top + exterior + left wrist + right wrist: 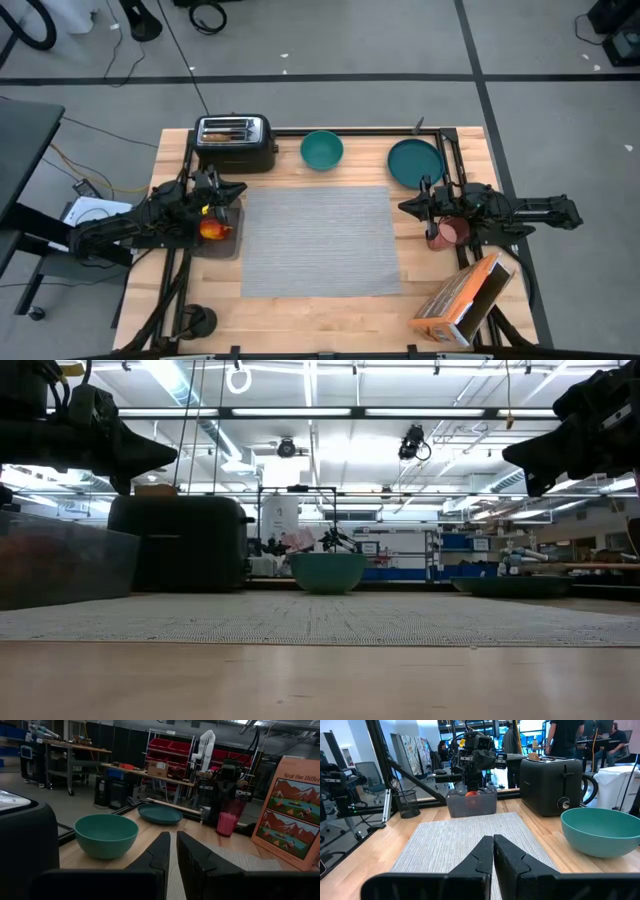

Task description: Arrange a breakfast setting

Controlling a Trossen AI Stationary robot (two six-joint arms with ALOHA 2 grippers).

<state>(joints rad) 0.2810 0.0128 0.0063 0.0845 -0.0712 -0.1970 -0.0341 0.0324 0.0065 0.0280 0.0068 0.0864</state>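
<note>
A grey ribbed placemat [320, 240] lies flat in the middle of the table. Beyond it stand a teal bowl [322, 150] and a teal plate [415, 162]. Toast [224, 128] sticks up out of the slots of a black toaster [235, 145]. A red-orange fruit [213, 228] lies in a clear tub [471, 804] at the mat's left edge. A pink cup [450, 233] stands upright at its right edge. My left gripper [243, 189] hovers shut over the tub, pointing level. My right gripper [403, 207] hovers shut beside the cup, pointing level across the mat.
An orange picture box [465, 300] stands tilted at the near right corner. Black rails [460, 160] run along the table's far and side edges. People stand in the room beyond the table's left side.
</note>
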